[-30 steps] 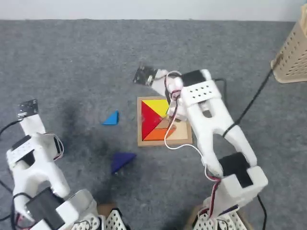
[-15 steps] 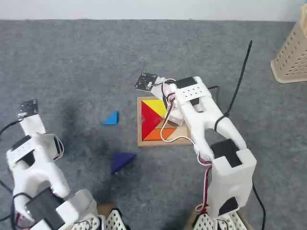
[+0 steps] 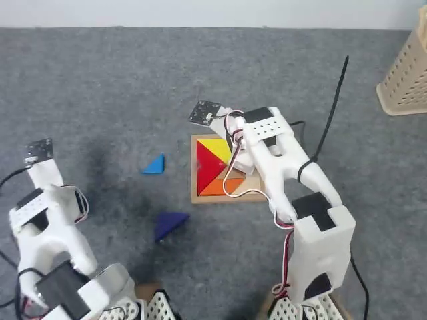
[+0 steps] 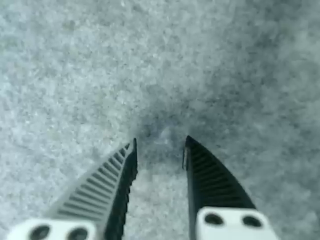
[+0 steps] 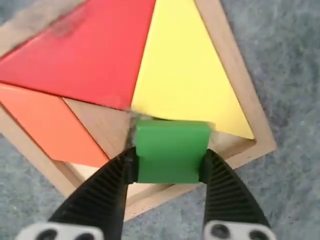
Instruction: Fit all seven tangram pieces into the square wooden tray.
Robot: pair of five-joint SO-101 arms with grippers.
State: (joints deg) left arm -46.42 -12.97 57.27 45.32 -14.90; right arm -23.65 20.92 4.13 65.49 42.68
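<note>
Over grey carpet (image 3: 100,87), right fingers (image 5: 100,192) grasping green piece (image 5: 171,150) have settled above tray (image 5: 236,75).

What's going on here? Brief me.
The right gripper is shut on a green piece over the wooden tray, beside the yellow triangle. A red triangle and an orange piece also sit in it. A light blue triangle and a dark blue triangle lie on the mat. The left gripper hangs open over it.

Status: the square wooden tray (image 3: 195,198) is flat on the bench, part filled. It holds a large red triangle (image 3: 205,167) at 9 o'clock, a large yellow triangle (image 3: 219,146) at 12 and an orange parallelogram (image 3: 215,188) at 6. The right gripper (image 5: 169,161) fingers pinch a green square piece (image 5: 171,150) over the tray's bare centre. On the bench, a small light-blue triangle (image 3: 155,165) lies at the tray's 9 o'clock and a dark-blue triangle (image 3: 171,223) at 8, both well apart from the tray.
</note>
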